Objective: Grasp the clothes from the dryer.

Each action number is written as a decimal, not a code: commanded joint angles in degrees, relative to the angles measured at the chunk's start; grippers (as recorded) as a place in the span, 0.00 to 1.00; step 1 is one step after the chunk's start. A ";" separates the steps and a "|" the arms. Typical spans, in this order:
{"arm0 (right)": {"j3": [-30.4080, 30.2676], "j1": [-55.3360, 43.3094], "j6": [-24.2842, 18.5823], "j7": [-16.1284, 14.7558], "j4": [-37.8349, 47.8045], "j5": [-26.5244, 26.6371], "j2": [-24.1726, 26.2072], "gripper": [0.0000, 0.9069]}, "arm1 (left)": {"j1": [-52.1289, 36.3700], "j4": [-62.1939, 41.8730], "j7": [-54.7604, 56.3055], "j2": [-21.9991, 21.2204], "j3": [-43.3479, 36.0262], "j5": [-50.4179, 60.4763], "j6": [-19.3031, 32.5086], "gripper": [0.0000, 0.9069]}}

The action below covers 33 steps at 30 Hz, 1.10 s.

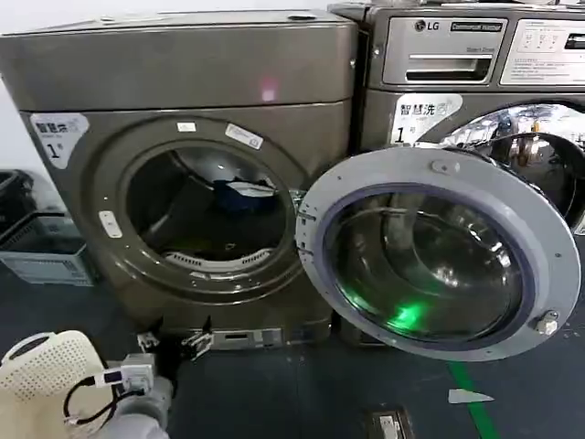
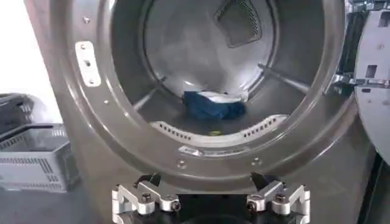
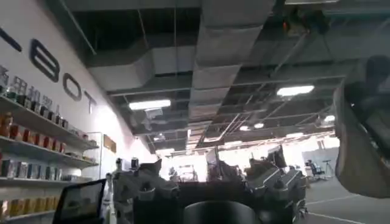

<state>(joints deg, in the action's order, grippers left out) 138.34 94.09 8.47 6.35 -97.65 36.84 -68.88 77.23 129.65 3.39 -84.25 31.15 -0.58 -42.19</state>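
The head view looks forward and down at the dryer (image 1: 183, 174) front, the left wrist view faces its porthole closely, and the right wrist view points toward the ceiling (image 3: 219, 55).

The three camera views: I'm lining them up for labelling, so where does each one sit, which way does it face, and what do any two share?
Head view: on the robot's head, looking forward and down at the dryer with its door swung open; the left gripper shows low down.
Left wrist view: on the left arm, facing into the drum at the clothes; the left gripper is open.
Right wrist view: on the right arm, pointing up at a ceiling; the right gripper is open.
Shared: head and left wrist views both show the dryer and clothes.
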 commanded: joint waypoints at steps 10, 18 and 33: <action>-0.18 0.07 -0.16 -0.06 -0.29 0.23 0.07 1.00 | -0.02 0.08 0.10 0.10 -0.02 -0.06 -2.81 1.00; -0.46 -0.02 -0.05 -0.06 -0.86 0.27 -0.04 1.00 | -0.09 0.03 0.13 0.37 -0.01 0.03 -2.81 1.00; -1.07 -0.16 -0.03 -0.08 -1.59 0.21 -0.50 1.00 | -0.16 -0.37 0.14 0.22 0.06 0.01 -2.81 1.00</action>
<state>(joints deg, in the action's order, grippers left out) 137.23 93.91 8.42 6.27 -99.25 37.06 -69.36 77.05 129.36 3.53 -84.02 31.17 -0.57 -42.19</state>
